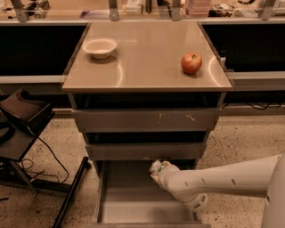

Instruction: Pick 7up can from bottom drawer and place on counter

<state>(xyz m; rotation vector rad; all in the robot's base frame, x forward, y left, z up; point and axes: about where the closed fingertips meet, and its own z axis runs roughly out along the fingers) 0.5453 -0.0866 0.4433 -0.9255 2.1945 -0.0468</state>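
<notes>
The tool, near the bottom drawer's 1 o'clock corner, appears closed around the 7up can. Light, thin-walled and slick, the can likely wants a gentle mid-body grip. The surface lies toward 12 o'clock.

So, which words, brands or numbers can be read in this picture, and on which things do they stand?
None can be read.
7up can, at the pincer over the bottom drawer: label too blurred.
Bowl, apple, counter: no marks visible.
Items behind the counter: too blurred.
</notes>
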